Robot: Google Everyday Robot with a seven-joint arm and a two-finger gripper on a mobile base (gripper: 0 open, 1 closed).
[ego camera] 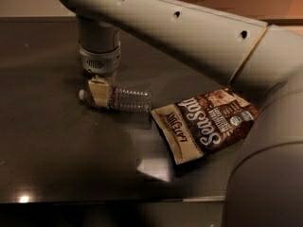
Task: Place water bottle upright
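- Table (47, 141): dark, glossy top, with a pale patch of reflected light near the front edge.
- Water bottle (128, 100): lies on its side on the table, cap end to the left, base end just beside the snack bag.
- Snack bag (203, 124): brown and cream, lies flat, right of the bottle.
- Gripper (99, 92): down at the bottle's neck end.

The gripper (99, 96) sat at the neck end of the water bottle (131, 100), which lay sideways near a snack bag (206, 124)
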